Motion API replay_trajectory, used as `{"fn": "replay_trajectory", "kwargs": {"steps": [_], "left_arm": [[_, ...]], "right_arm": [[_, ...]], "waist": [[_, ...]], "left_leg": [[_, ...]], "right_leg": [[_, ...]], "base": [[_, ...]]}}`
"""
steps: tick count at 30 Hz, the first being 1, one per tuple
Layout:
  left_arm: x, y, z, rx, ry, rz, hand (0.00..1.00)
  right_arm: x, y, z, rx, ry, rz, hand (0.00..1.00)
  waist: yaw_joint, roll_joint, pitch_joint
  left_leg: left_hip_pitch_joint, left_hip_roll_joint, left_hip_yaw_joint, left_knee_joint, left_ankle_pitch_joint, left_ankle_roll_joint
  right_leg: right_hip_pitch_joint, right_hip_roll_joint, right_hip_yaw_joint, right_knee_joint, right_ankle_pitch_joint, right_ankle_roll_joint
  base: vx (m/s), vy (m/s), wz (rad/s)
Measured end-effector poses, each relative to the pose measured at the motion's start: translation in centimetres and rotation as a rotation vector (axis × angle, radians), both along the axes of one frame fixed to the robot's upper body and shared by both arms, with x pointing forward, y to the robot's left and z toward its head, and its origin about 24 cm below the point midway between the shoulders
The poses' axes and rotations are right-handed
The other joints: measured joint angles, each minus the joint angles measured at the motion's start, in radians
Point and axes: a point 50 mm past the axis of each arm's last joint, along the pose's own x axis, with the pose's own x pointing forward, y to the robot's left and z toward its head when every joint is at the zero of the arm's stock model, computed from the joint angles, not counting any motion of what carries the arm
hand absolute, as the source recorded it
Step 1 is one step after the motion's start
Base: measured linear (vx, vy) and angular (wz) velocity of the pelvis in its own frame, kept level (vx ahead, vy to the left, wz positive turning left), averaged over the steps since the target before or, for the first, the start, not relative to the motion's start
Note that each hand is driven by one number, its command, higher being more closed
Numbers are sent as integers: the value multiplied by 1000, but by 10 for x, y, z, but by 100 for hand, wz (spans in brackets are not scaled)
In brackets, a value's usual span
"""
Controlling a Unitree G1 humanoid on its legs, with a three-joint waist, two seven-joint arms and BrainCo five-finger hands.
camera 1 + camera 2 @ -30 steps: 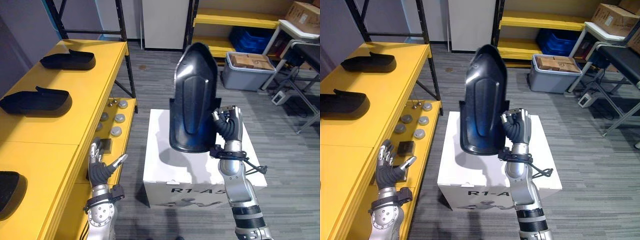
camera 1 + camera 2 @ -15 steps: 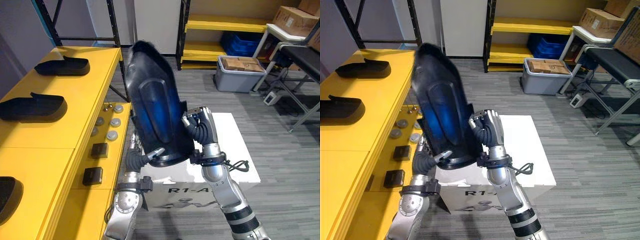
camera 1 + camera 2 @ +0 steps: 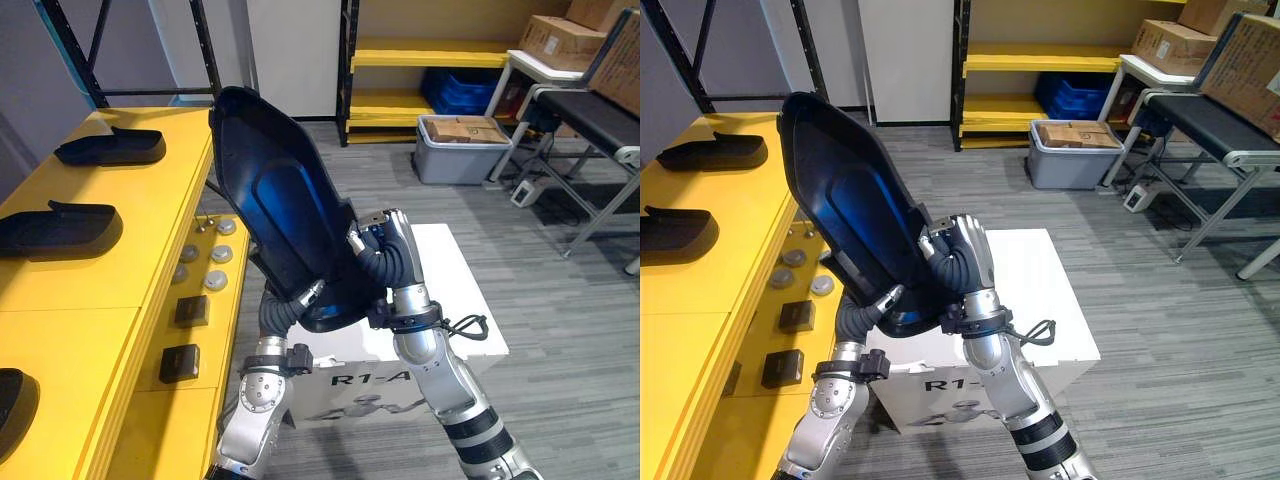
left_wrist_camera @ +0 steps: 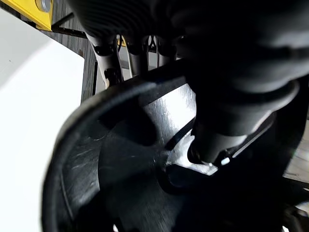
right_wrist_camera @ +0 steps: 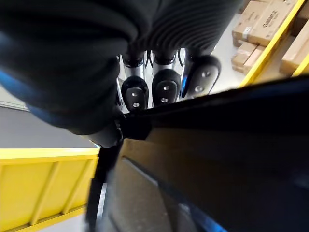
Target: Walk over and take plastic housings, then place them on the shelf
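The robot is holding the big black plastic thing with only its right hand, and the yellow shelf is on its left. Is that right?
Not quite: both hands hold the black plastic housing. The left wrist view shows the left hand pinching its rim, while the right hand grips the other side. The yellow shelf is on its left.

Glossy black housing (image 3: pixel 285 215); yellow shelf (image 3: pixel 120 250); white box (image 3: pixel 455 300).

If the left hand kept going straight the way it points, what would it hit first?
The black housing: the left hand points up into its lower rim and seems to pinch it, so nothing lies between.
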Motion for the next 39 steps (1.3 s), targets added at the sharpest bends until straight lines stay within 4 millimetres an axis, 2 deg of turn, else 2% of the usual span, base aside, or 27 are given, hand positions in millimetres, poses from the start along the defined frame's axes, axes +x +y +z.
{"fn": "replay_trajectory", "kwargs": {"steps": [7, 12, 16, 18, 19, 20, 21, 22, 24, 28, 30, 31, 32, 35, 36, 37, 38, 39], "left_arm": [[2, 1, 1, 11, -2, 8, 100], [4, 3, 5, 47, -27, 11, 100], [4, 4, 12, 81, -69, -6, 100], [4, 8, 17, 92, -92, 4, 100], [3, 14, 18, 87, -98, 25, 100], [2, 17, 18, 85, -99, 39, 100], [1, 25, 18, 80, -98, 73, 100], [0, 29, 17, 81, -94, 90, 100], [-5, 44, 9, 88, -58, 149, 100], [-13, 54, -1, 85, -8, 191, 100], [-17, 57, -5, 76, 11, 210, 100], [-17, 59, -6, 77, 15, 217, 100], [-19, 64, -8, 80, 24, 234, 100], [-25, 74, -14, 88, 50, 266, 100], [-29, 76, -18, 83, 70, 271, 100], [-32, 77, -20, 78, 81, 274, 100], [-36, 78, -24, 76, 102, 279, 100], [-39, 78, -26, 75, 112, 278, 100]], "right_arm": [[-1, -7, -8, 46, 54, 23, 0], [-2, -21, -12, 62, 78, 12, 0], [-9, -39, -5, 84, 58, 7, 0], [-15, -63, 10, 131, -15, -55, 0], [-14, -85, 18, 172, -50, -137, 0], [-14, -98, 22, 199, -64, -182, 0], [-16, -123, 26, 254, -90, -271, 0], [-17, -134, 28, 291, -97, -301, 0], [-27, -168, 28, 444, -108, -359, 0], [-47, -209, 22, 722, -152, -335, 0], [-61, -235, 6, 848, -157, -388, 0], [-63, -241, -1, 870, -140, -412, 0], [-68, -250, -18, 909, -92, -472, 0], [-91, -267, -86, 947, 171, -689, 0], [-105, -268, -117, 963, 308, -779, 0], [-112, -267, -132, 969, 380, -819, 0], [-127, -264, -158, 981, 509, -875, 0], [-135, -262, -171, 986, 576, -902, 0]], "waist": [[-10, 3, -20], [-10, 6, -22], [-9, 6, -22], [-11, 6, -22], [-13, 6, -22], [-13, 6, -22], [-16, 7, -22], [-19, 7, -22], [-30, 9, -22], [-37, 14, -22], [-42, 15, -22], [-46, 15, -22], [-56, 16, -22], [-63, 19, -24], [-63, 25, -26], [-65, 28, -26], [-68, 35, -28], [-69, 38, -30]], "left_leg": [[-14, 2, 5, 5, 0, 0], [-13, 3, 8, 10, 0, 0], [-12, 4, 22, 10, 0, 0], [-9, 5, 28, 9, -1, 2], [-8, 5, 30, 9, -2, 3], [-8, 5, 31, 9, -3, 4], [-8, 5, 33, 8, -4, 5], [-8, 5, 36, 8, -4, 5], [-9, 7, 40, 7, -5, 6], [-13, 8, 44, 6, -5, 6], [-14, 8, 47, 6, -5, 6], [-14, 8, 47, 6, -5, 6], [-14, 8, 48, 6, -5, 6], [-15, 9, 49, 2, -5, 6], [-14, 9, 49, -1, -6, 7], [-14, 9, 50, -2, -6, 7], [-14, 10, 51, -5, -6, 7], [-14, 10, 51, -7, -7, 6]], "right_leg": [[-15, 2, 3, 0, 9, -5], [-12, 3, 5, 0, 12, -7], [-14, 4, 19, 0, 15, -6], [-14, 5, 26, 0, 17, -4], [-13, 5, 28, 0, 17, -3], [-13, 5, 28, 0, 18, -3], [-14, 5, 30, 0, 18, -3], [-15, 5, 30, -1, 18, -3], [-18, 7, 34, -1, 18, -3], [-26, 9, 41, -1, 18, -3], [-28, 10, 46, 0, 18, -3], [-28, 10, 46, 0, 18, -3], [-29, 10, 47, -1, 18, -3], [-32, 11, 49, -1, 17, -2], [-33, 11, 49, -1, 17, -2], [-33, 11, 50, -1, 17, -2], [-33, 11, 50, 0, 17, -2], [-32, 12, 51, 0, 16, -2]], "base": [[-17, 1, -2], [0, 0, 0], [-11, 4, -7], [-17, 8, -14], [-13, 5, -8], [-13, 4, -5], [-9, 2, -3], [-6, 0, -4], [4, -8, -4], [17, -12, -6], [14, -7, -5], [0, 0, 0], [0, 0, 0], [0, 0, 0], [0, 0, 0], [0, 0, 0], [0, 0, 0], [0, 0, 0]]}}
